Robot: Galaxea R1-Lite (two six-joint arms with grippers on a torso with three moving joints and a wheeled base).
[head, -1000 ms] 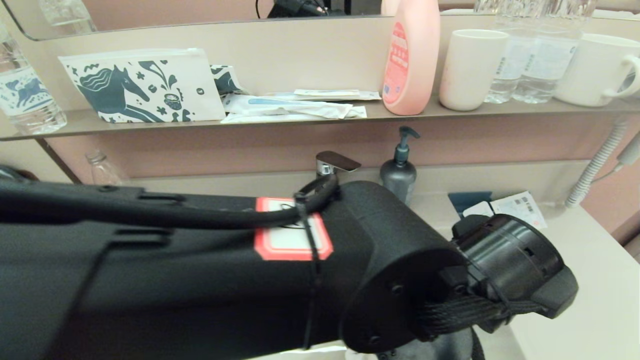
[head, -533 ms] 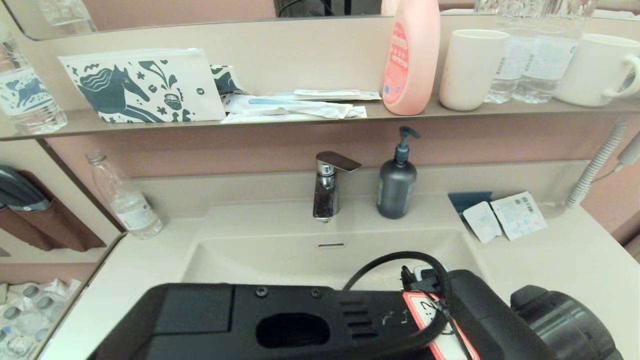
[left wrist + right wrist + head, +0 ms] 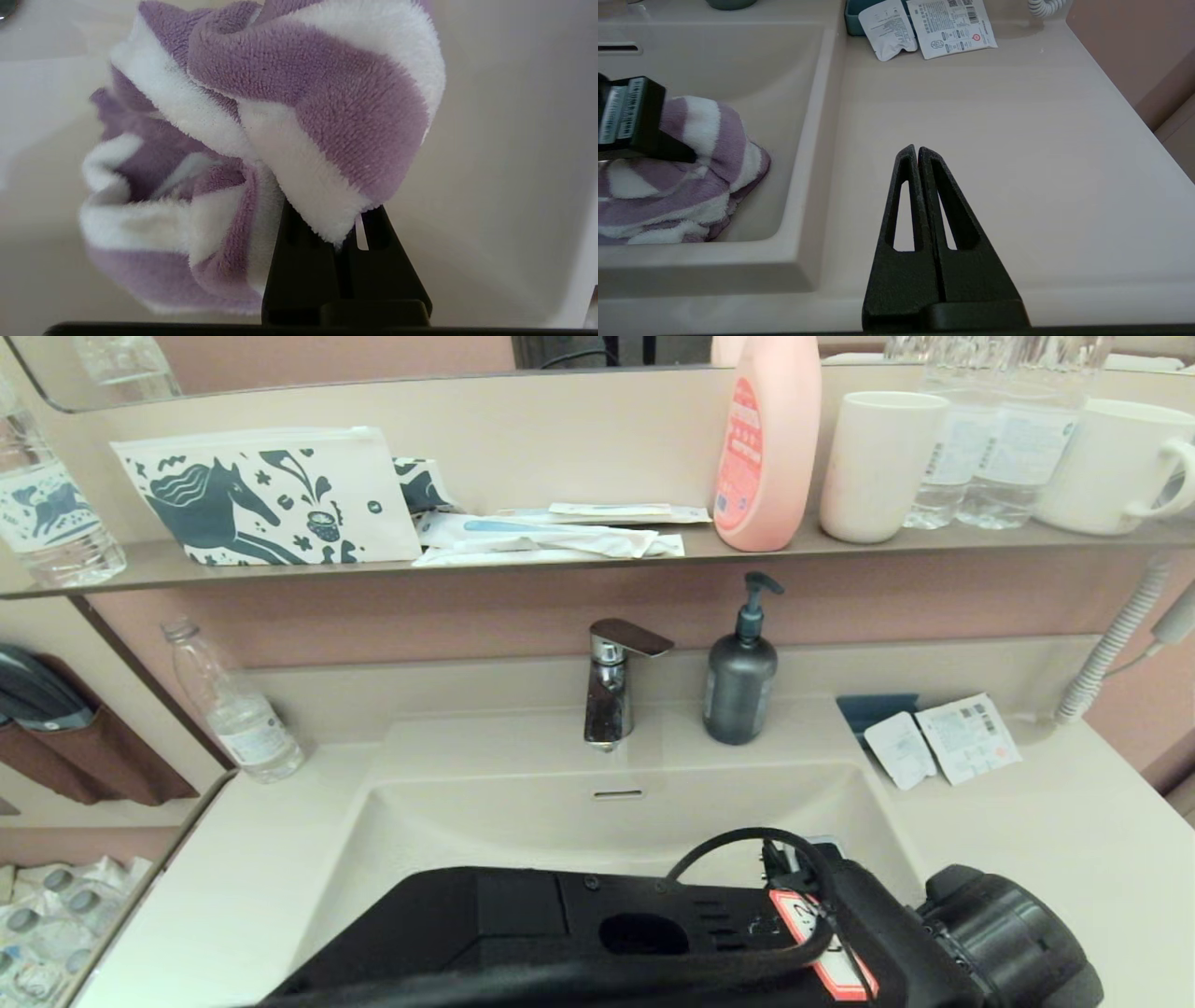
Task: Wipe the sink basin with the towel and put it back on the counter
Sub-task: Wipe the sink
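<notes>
The purple-and-white striped towel hangs bunched from my left gripper, which is shut on a fold of it inside the sink basin. The right wrist view shows the towel lying low against the basin's right wall, under the left gripper. In the head view my left arm crosses the front of the basin and hides the towel and the drain. The overflow slot shows on the back wall. My right gripper is shut and empty, just above the counter right of the basin.
A chrome faucet and a dark pump bottle stand behind the basin. Sachets lie on the back right of the counter, a water bottle at the back left. The shelf above holds the horse pouch, a pink bottle and cups.
My left arm has dropped from high in front of the head camera down into the basin, uncovering the faucet, soap bottle and back wall. Over the last half second it has sunk a little more.
</notes>
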